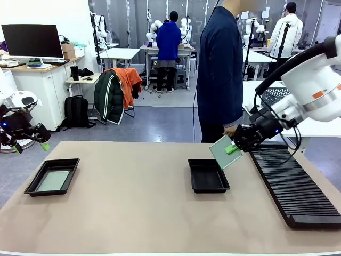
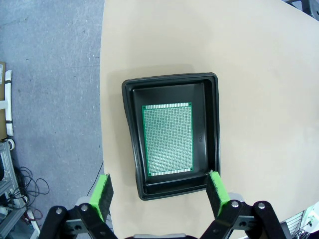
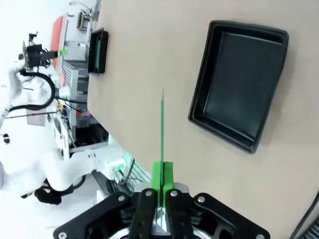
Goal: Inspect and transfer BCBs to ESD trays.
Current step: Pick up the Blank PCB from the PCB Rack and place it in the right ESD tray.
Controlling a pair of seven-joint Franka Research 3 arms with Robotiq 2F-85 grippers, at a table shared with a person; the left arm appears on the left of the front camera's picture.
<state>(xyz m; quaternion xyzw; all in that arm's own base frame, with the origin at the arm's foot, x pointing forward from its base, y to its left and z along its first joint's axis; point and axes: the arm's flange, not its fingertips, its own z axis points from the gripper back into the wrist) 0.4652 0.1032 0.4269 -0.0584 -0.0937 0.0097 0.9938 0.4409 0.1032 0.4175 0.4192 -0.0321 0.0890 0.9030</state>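
My right gripper (image 1: 233,149) is shut on a pale green BCB (image 1: 224,151), holding it tilted in the air just right of and above the bare black ESD tray (image 1: 208,175) at mid-table. In the right wrist view the board (image 3: 162,124) shows edge-on between the green pads (image 3: 156,175), with that tray (image 3: 239,84) beyond. My left gripper (image 1: 32,141) hangs open off the table's left edge, above the left ESD tray (image 1: 53,176). In the left wrist view its fingers (image 2: 102,195) stand wide over the tray (image 2: 172,134), where a green BCB (image 2: 168,139) lies flat.
A long black ribbed rack (image 1: 293,184) runs along the table's right side. A person in a dark blue coat (image 1: 219,69) stands at the far edge behind the middle tray. Bare tan tabletop (image 1: 133,202) lies between the two trays.
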